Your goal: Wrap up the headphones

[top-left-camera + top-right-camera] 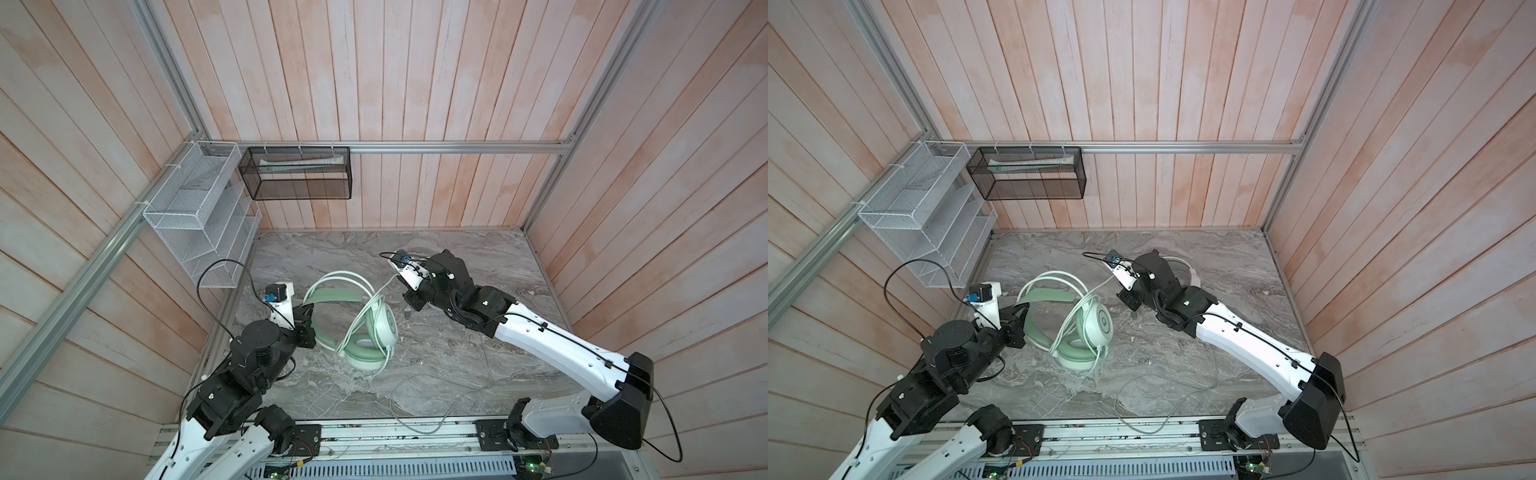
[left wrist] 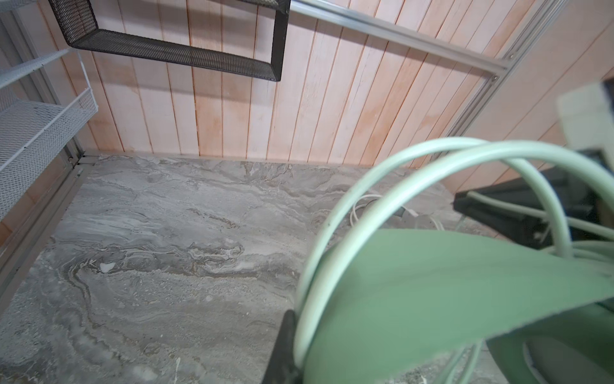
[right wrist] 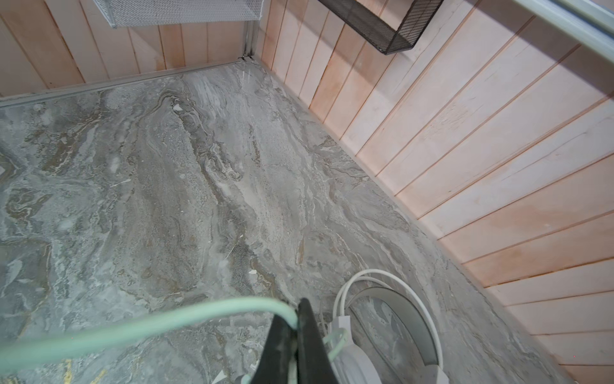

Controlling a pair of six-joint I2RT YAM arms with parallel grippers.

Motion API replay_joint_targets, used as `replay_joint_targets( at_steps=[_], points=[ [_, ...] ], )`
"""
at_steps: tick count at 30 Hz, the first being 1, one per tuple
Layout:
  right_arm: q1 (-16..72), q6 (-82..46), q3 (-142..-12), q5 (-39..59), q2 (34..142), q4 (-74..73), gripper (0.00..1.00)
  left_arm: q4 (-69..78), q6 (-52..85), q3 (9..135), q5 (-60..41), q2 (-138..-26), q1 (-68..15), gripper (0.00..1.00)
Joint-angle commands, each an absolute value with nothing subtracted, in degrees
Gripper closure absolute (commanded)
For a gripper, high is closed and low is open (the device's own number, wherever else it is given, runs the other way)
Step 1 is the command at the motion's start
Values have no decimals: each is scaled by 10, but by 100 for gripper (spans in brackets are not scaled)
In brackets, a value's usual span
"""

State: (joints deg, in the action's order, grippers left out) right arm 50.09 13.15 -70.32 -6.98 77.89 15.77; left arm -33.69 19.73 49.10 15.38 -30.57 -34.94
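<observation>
The mint-green headset [image 1: 376, 328] lies near the centre of the marble tabletop [image 1: 457, 257]. One ear cup faces right and the headband arches toward the left. Several turns of the mint-green cord [image 1: 362, 316] cross the cup. The left gripper [image 1: 306, 321] is clamped shut on this headset at the bend of the headband, on the side nearer the left arm. The right gripper [image 3: 296, 320] is pinched shut on the mint-green cord, just right of the headband. The white headset [image 3: 428, 319] lies behind the right arm, toward the back right. A slack cord loop [image 1: 415, 375] lies toward the front and crosses the front edge onto the rail [image 1: 374, 434]; which headset it belongs to cannot be told. Bare marble shows between the mint-green headset and the back wall. A white mesh rack [image 1: 187, 216] and a black mesh basket [image 1: 297, 174] hang above the back-left corner.
</observation>
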Motion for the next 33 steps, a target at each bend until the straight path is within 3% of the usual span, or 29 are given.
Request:
replay_joint_targets(
  at_steps=[1, 7, 12, 17, 25, 33],
  points=[
    [488, 105, -674, -58, 776, 120, 100, -309, 278, 538, 118, -304, -351, 100],
    [485, 91, -621, -3, 750, 75, 94, -316, 344, 579, 81, -326, -351, 100],
    [485, 77, -573, 20, 711, 34, 74, -317, 402, 616, 39, -347, -351, 100],
    [484, 57, -524, 34, 678, 0, 60, -322, 458, 649, 23, -362, -351, 100],
    [484, 12, -464, 63, 648, -51, 53, -348, 519, 711, 7, -394, -351, 100],
    [509, -73, -405, 155, 608, -176, 46, -357, 528, 740, 22, -397, -351, 100]
  ],
)
